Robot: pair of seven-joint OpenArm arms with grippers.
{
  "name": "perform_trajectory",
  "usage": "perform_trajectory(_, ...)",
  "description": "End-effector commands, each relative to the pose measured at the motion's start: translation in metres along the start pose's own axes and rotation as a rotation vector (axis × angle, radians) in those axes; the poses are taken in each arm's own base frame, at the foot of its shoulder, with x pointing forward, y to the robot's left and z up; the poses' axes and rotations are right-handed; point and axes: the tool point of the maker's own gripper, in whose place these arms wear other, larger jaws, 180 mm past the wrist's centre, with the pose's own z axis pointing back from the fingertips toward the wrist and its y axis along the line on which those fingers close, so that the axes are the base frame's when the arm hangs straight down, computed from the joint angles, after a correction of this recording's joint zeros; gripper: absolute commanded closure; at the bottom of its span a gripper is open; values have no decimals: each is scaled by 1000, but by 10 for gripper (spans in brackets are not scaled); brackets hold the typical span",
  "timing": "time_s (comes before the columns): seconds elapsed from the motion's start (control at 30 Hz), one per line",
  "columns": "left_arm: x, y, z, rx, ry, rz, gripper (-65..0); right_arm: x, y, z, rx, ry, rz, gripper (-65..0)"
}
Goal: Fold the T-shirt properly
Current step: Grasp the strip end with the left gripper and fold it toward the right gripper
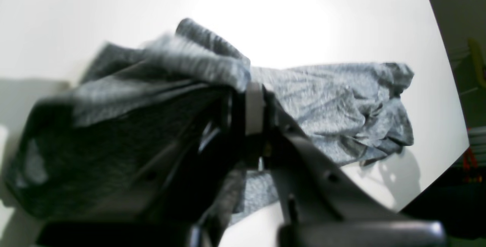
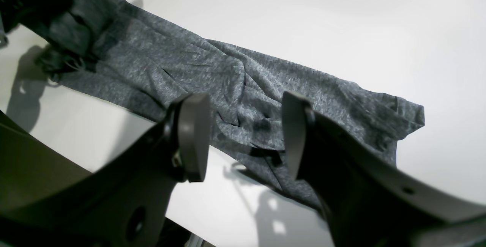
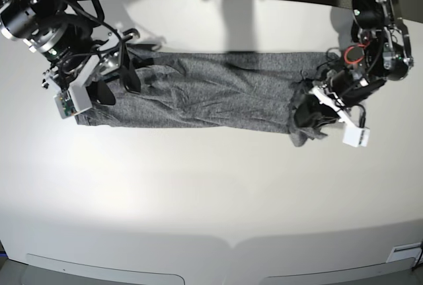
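In the left wrist view, the left gripper (image 1: 253,106) was clenched on a bunched end of the T-shirt (image 1: 326,103), cloth draped over its fingers, presumably so that end could be carried over as a fold. The rest of the shirt trailed away to the right across the white table (image 1: 303,19).

In the right wrist view, the right gripper (image 2: 245,137) hovered with its jaws apart and nothing between them, well above the grey band of the T-shirt (image 2: 212,76), which ran from far left to near right. It was idle, held still high over the shirt.

In the base view, the T-shirt (image 3: 211,96) lay as a long, narrow strip across the far half of the table (image 3: 211,199). The right gripper (image 3: 114,80) stood over its left end, the left gripper (image 3: 316,103) at its gathered right end, one arm per end so the strip could be doubled lengthwise.
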Motion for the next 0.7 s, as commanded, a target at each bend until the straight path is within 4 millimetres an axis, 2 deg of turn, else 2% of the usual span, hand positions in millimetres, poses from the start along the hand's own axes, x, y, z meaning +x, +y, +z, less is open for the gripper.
perform_trajectory(0.0, 14, -9, -2, -23, -55, -6, 0, 12, 3, 2, 13, -50, 16, -305)
perform_trajectory(0.27, 4, -29, -18, -40, -53, 42, 0, 12, 3, 2, 14, -51, 16, -305)
perform_trajectory(0.47, -11, -40, -22, -57, -67, 108, 0, 12, 3, 2, 16, -52, 15, -305)
perform_trajectory(0.67, -12, -54, -26, -88, -91, 100, 0, 12, 4, 2, 16, -53, 15, -305)
